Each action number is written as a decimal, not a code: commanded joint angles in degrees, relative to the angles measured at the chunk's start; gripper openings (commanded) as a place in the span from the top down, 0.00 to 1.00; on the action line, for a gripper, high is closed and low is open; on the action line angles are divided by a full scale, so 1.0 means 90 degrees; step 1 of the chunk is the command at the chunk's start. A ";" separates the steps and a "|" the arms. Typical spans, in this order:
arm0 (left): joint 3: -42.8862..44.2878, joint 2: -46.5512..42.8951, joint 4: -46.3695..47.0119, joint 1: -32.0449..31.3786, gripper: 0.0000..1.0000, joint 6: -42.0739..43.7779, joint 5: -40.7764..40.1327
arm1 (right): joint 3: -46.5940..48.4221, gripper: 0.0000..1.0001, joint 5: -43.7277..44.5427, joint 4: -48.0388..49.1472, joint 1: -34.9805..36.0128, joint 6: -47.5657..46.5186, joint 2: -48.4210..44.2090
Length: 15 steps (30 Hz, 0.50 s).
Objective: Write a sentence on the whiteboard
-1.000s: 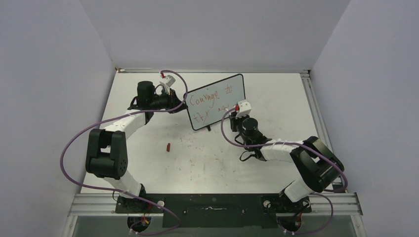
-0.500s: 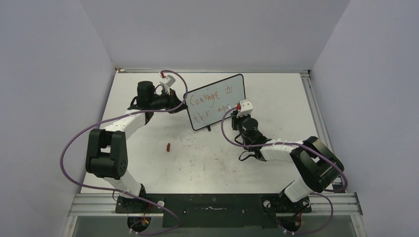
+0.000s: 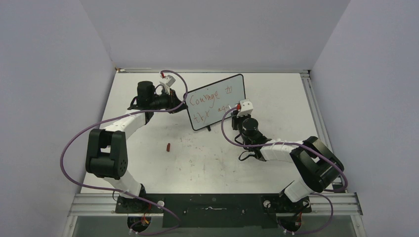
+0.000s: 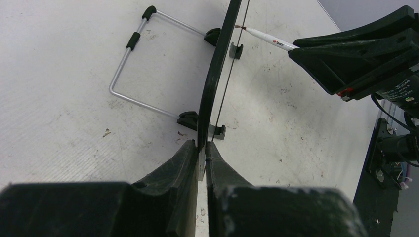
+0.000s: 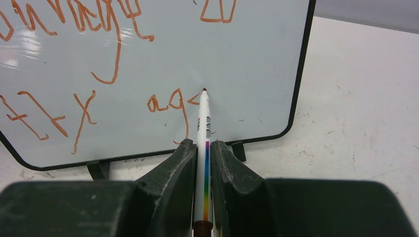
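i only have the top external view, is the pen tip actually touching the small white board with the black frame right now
Observer: Yes. In the right wrist view the white marker with a rainbow stripe has its tip on the glossy white whiteboard with a thin black frame, just right of the "ag" in the red handwritten sentence.
Operator: what comes after ag
Observer: Only one small angled stroke, an unfinished third letter.
Operator: is the left gripper on the board or just near it
Observer: In the left wrist view the left gripper is shut on the board's frame edge, which sits between its fingers.
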 commanded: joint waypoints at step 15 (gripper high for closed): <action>0.0259 -0.0156 0.0030 0.0006 1.00 0.0023 0.0168 | 0.0015 0.95 0.0218 0.0233 -0.0038 0.0176 0.0191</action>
